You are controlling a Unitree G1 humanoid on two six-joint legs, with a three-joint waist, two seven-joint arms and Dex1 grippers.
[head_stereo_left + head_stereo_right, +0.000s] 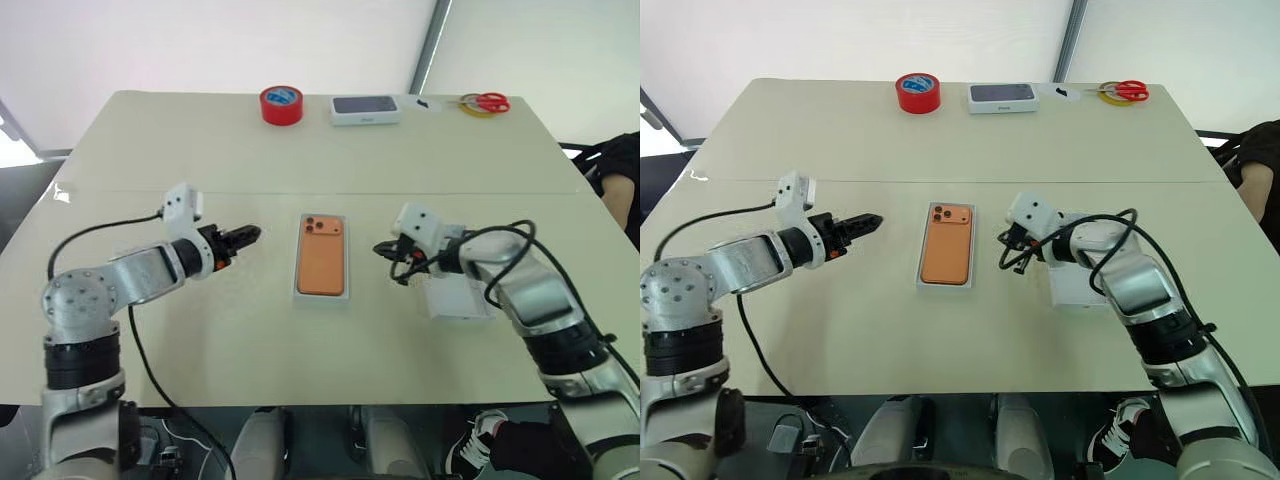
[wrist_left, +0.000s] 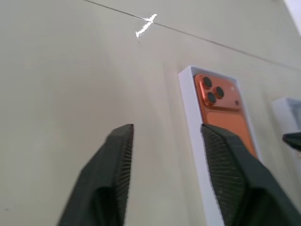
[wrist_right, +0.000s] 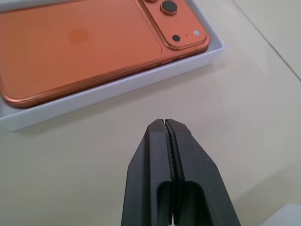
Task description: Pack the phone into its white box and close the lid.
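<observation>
Head views, count: one phone, one box, one lid, one red tape roll, one white box with a dark top, one pair of red-handled scissors, two grippers, all on one beige table.

Landmark is the box, at table centre. Phone lies flat inside it, back up, lenses at the far corner on the robot's left. White rim shows around the phone on all sides; the box floor is covered.

Left gripper sits just left of the box, apart from it, pointing toward it. Left wrist view: two black ribbed fingers spread with a clear gap, nothing between them.

Right gripper sits just right of the box, apart from it. Right wrist view: fingers pressed fully together, nothing held, tip above bare table beside the box wall.

Lid lies right of the box, largely hidden under the right arm; only a white rectangular edge shows, and which face is up cannot be told.

Tape roll, dark-topped box and scissors stand in a row well beyond the box at the far edge. Scissors rest on something yellowish, hard to make out.

Phone: smooth matte orange, rounded corners. Box: thin, straight white walls.
</observation>
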